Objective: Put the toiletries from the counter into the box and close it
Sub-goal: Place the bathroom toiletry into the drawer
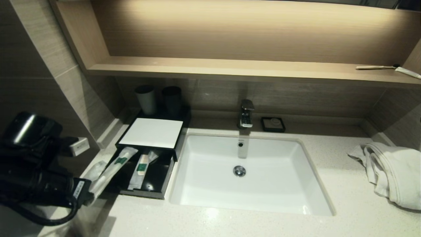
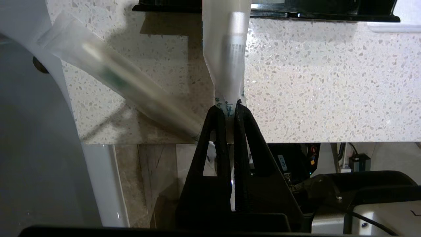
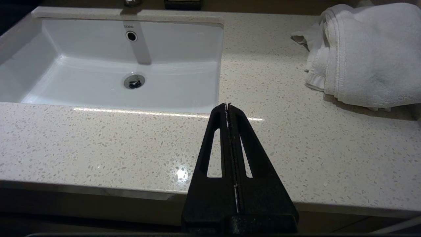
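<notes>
The left end effector (image 2: 230,107) was clamped on one end of a long packet (image 2: 225,62), carrying it toward the open drawer of the box (image 1: 149,133) at eleven o'clock of the basin (image 1: 309,164). One packet (image 2: 125,85) lay on the desk (image 2: 329,82). Next, I judge, lower and release. The right end effector (image 3: 228,106) idled closed.

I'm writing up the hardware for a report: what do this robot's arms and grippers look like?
Both are black. The left arm is bulky and glossy, with a black cable looping beneath it and a small white label near the wrist. The left gripper and right gripper each have two flat, tapering triangular fingers with long cut-out slots. The right arm itself is not in view.
</notes>
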Robot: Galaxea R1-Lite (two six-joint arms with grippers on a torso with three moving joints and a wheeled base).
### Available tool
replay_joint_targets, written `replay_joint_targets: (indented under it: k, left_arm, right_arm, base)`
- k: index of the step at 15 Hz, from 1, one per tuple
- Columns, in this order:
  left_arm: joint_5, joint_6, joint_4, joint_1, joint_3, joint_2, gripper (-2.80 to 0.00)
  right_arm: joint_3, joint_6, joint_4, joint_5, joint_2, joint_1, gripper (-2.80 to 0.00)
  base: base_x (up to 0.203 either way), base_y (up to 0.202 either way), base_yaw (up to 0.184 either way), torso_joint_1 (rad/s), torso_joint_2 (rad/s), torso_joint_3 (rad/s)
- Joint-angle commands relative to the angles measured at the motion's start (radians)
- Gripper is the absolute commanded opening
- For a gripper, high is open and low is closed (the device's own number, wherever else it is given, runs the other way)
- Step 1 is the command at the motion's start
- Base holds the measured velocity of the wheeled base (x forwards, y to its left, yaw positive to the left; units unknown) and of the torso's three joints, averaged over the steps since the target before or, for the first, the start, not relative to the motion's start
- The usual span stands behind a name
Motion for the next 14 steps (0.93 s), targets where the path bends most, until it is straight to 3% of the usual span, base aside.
replay_joint_targets:
  k: [1, 14]
  left_arm:
    - [-0.001, 0.001, 0.011, 0.007, -0.026, 0.048, -2.80]
    - [-0.004, -0.001, 0.029, 0.023, -0.169, 0.253, -2.80]
  right_arm:
    - [0.000, 0.000, 0.000, 0.000, 0.000, 0.000, -2.80]
    - [0.000, 0.000, 0.000, 0.000, 0.000, 0.000, -2.80]
  base:
    - [0.000, 0.000, 0.000, 0.000, 0.00, 0.000]
    - [0.000, 0.000, 0.000, 0.000, 0.00, 0.000]
